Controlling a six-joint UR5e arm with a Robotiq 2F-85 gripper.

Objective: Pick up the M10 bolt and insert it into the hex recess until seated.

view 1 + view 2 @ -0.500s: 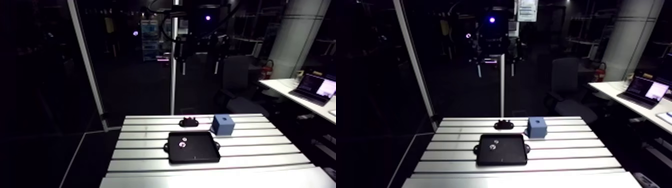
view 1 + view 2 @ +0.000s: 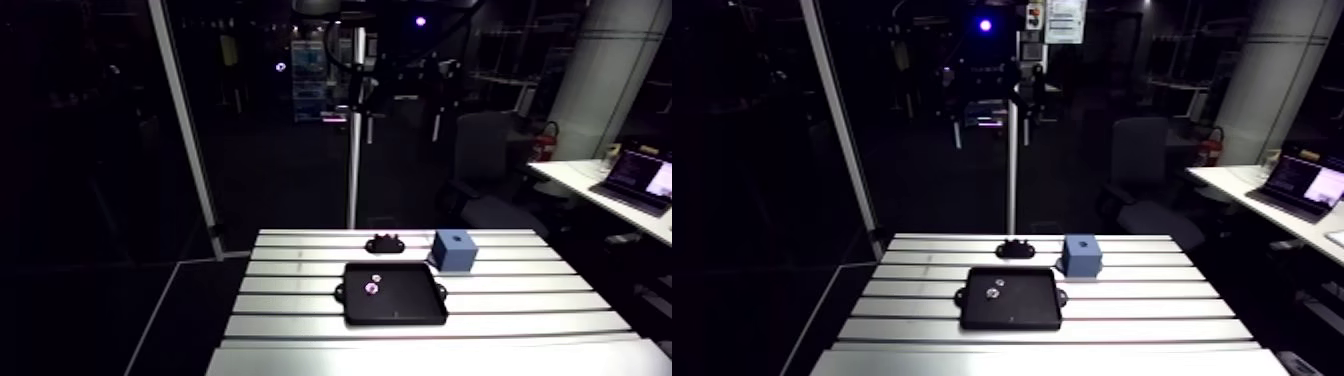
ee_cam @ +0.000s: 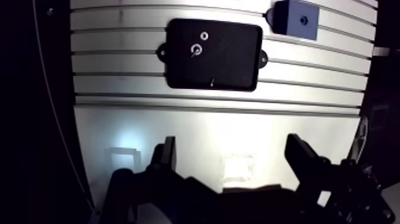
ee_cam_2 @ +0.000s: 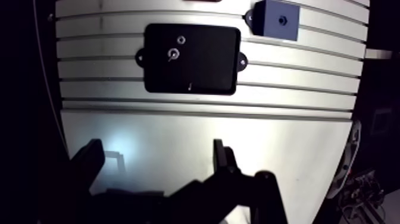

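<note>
Aluminium table (image 3: pixel 119 83), slotted, spreads under and ahead of the gripper (image 3: pixel 231 143). Its fingers (image 3: pixel 166 159) stand spread wide, with only bare table between them. Well ahead of them lies a black tray (image 3: pixel 238 71). Further ahead and off to one side is a blue block (image 3: pixel 296 19), its dark hole too small to show its shape. A small black fixture (image 2: pixel 384 242) behind the tray is indistinct. In the tray sits the bolt (image 3: pixel 195 49), a mere glint, near a smaller metal piece (image 3: pixel 204 36).
</note>
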